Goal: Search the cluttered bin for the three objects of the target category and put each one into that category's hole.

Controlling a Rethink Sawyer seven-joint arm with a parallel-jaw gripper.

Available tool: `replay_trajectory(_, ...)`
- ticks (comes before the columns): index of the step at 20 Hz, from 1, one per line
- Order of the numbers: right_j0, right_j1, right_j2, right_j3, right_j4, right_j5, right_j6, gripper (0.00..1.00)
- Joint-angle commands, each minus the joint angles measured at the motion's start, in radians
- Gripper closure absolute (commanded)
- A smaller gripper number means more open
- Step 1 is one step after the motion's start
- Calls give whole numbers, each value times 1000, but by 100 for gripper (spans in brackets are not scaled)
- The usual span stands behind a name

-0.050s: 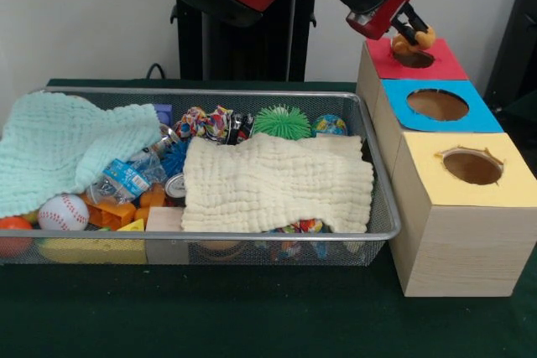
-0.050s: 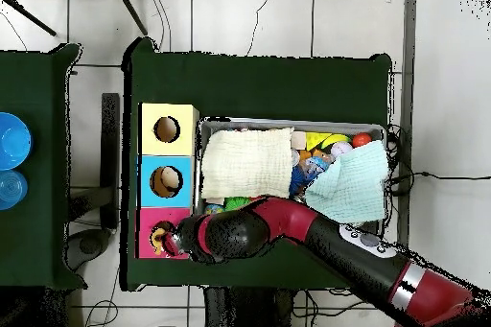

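Observation:
My gripper (image 1: 412, 33) hangs right over the hole (image 1: 414, 59) in the red-topped box (image 1: 445, 64), shut on a small orange round object (image 1: 422, 39) held between its black fingers. The overhead view places the gripper (image 2: 173, 240) above the same red box (image 2: 153, 220), with the arm crossing the bin's near corner. The wire bin (image 1: 382, 207) holds a cream cloth (image 1: 277, 182), a mint cloth (image 1: 67, 144), a baseball (image 1: 63, 212), a green spiky ball (image 1: 282, 121), an orange ball (image 1: 12, 235) and a crushed bottle (image 1: 126, 179). The cloths hide much of the clutter.
A blue-topped box (image 1: 478, 115) and a yellow-topped box (image 1: 512, 182), each with a round hole, stand in a row with the red one beside the bin. Something pale lies inside the blue box's hole (image 2: 168, 181). Blue cups (image 2: 11, 141) stand on a separate table.

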Motion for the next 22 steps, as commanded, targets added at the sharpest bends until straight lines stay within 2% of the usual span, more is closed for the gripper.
replay_trajectory(1, -17, -5, 23, -52, -37, -65, -19, 100)
replay_trajectory(8, -16, 17, 23, -59, -55, -111, -14, 100)
replay_trajectory(15, -10, -1, 26, -61, -46, -121, -15, 100)
replay_trajectory(22, 12, -12, 0, -74, -27, -41, -41, 100)
